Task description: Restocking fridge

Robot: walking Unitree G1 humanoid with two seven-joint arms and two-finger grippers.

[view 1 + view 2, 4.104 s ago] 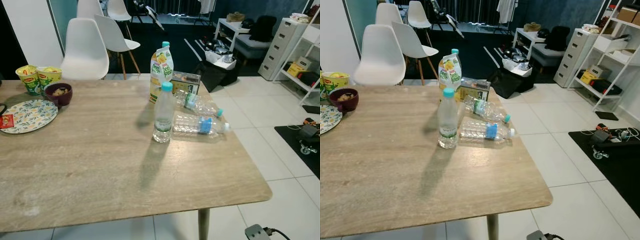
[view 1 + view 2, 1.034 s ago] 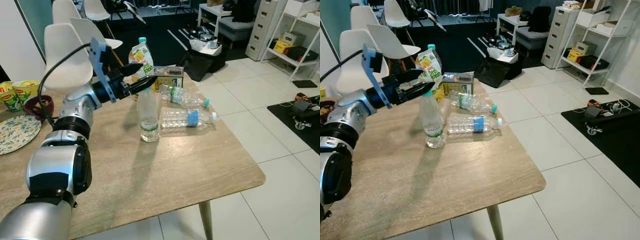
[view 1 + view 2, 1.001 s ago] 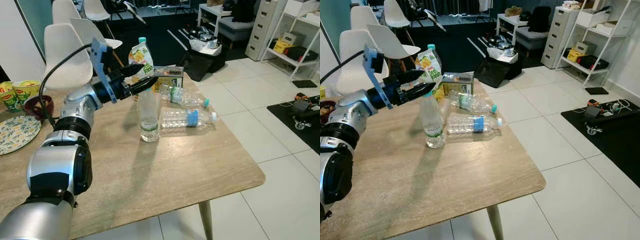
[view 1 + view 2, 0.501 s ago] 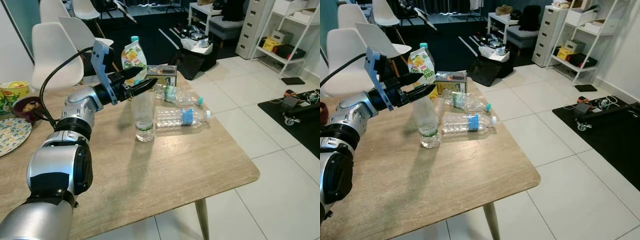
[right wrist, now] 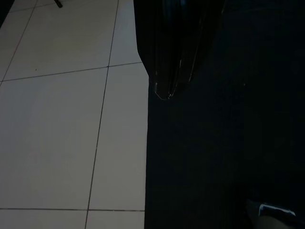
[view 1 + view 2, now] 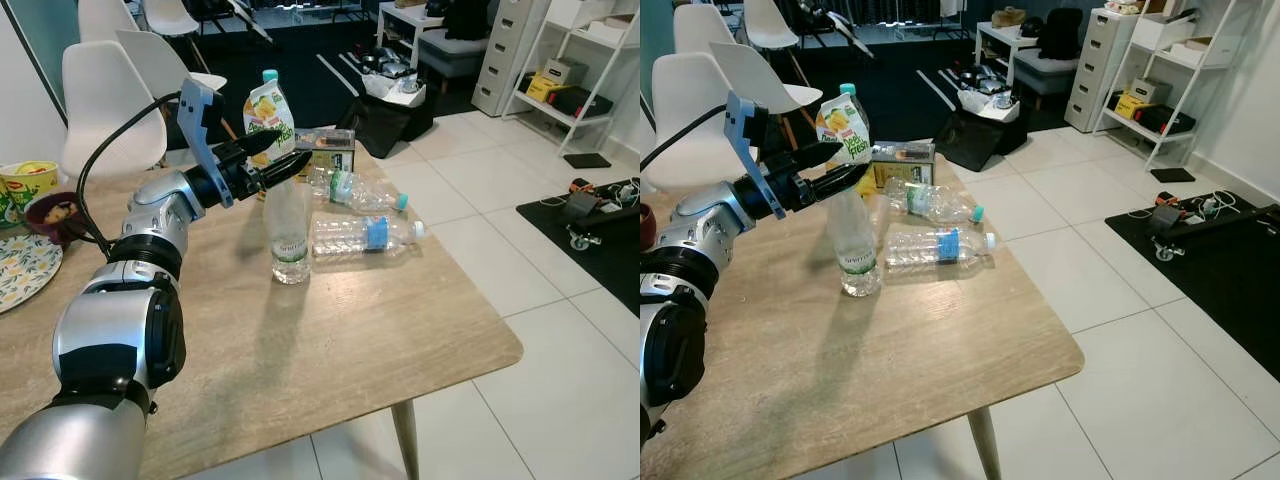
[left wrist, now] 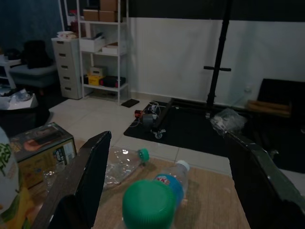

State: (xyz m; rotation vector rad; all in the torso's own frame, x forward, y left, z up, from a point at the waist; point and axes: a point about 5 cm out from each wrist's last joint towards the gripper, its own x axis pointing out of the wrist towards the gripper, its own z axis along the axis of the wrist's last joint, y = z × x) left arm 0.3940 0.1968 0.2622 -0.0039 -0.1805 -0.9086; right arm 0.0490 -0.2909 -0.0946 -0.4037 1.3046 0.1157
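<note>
An upright clear water bottle (image 6: 290,235) with a green cap (image 7: 148,206) stands mid-table. My left gripper (image 6: 293,150) is at its neck, open, one finger on each side of the cap without touching it. Behind the bottle stand a juice carton (image 6: 268,112) and a small box (image 6: 325,150). Two more water bottles lie on their sides to the right, one with a green label (image 6: 362,190) and one with a blue label (image 6: 365,235). My right gripper (image 5: 167,90) hangs idle over white floor tiles.
The wooden table (image 6: 330,340) ends close to the right of the lying bottles. A patterned plate (image 6: 20,270), a dark bowl (image 6: 55,215) and a yellow cup (image 6: 25,185) sit at the far left. White chairs (image 6: 100,100) stand behind the table.
My left arm has come into view and reached out to the upright bottle's cap since the earliest frames. Over the last second it has stayed there; the camera shifted slightly.
</note>
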